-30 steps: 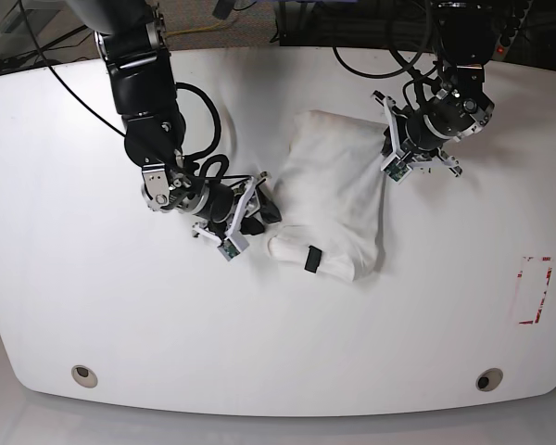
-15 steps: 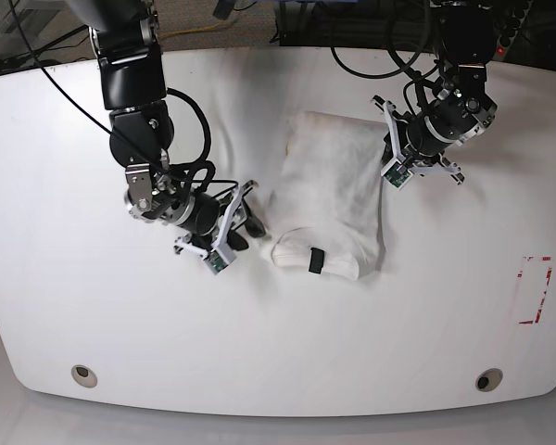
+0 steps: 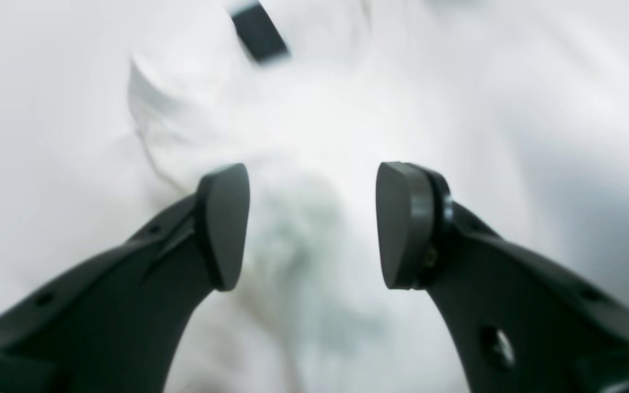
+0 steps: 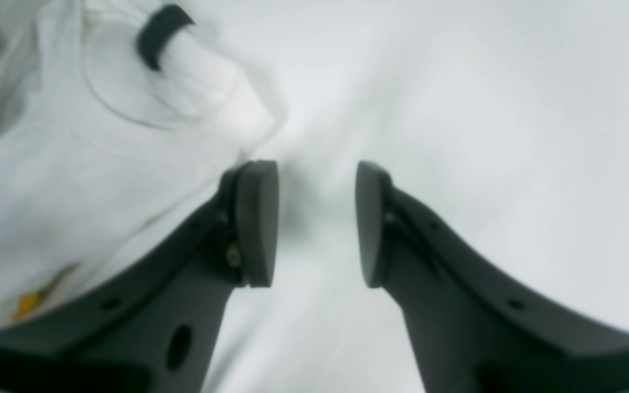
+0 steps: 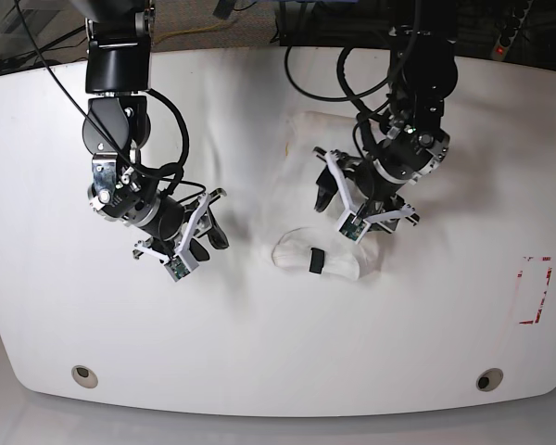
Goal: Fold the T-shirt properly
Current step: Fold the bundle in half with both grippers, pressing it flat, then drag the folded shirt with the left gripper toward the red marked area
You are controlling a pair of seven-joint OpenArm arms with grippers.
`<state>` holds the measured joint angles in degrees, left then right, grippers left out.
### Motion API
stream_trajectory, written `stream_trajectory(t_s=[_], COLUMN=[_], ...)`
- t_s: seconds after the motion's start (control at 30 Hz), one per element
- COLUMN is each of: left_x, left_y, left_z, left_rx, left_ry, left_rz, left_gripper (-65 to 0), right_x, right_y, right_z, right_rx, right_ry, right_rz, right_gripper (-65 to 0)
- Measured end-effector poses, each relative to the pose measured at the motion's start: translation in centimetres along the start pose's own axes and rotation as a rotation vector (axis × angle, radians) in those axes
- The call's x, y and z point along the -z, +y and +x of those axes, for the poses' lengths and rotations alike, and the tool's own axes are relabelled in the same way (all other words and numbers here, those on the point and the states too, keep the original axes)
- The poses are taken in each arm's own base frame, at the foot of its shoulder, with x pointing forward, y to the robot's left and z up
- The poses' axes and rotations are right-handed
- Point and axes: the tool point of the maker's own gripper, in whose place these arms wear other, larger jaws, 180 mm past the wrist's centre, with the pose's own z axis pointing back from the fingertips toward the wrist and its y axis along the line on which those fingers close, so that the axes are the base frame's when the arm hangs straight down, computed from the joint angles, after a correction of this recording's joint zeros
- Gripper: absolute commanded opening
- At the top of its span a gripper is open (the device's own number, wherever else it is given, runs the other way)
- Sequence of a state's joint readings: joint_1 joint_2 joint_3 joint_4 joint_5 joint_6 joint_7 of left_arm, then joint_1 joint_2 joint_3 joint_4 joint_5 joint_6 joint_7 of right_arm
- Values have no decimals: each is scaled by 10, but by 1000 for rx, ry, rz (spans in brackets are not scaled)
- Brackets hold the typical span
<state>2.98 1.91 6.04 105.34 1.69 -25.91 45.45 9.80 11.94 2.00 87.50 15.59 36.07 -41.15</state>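
I see the shirt (image 5: 338, 199) lying mid-surface (image 5: 74, 306), long axis running away from me. My left claw (image 5: 357, 199) hovers open over it — nearer; right claw (image 5: 204, 232), open, sits beside it.

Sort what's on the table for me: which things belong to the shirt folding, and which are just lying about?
Job:
- T-shirt, partly folded, black neck tag up
- left gripper, open over the shirt
- right gripper, open beside the shirt, empty

Lying about:
- red-and-white marker at the table edge
- cables behind the table
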Motion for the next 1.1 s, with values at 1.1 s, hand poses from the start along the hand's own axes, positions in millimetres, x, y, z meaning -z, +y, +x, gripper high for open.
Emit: stream_trajectory(t_s=[1.1], left_x=[-1], left_y=[117], left_z=[-139], left_rx=[-163], left_ry=[111], left_rz=[185], left_gripper=[-172], right_x=[-28], right_y=[-21], right_z=[-13], right_rx=[47], right_ry=[-30], right_rz=[-70], right_gripper=[-425])
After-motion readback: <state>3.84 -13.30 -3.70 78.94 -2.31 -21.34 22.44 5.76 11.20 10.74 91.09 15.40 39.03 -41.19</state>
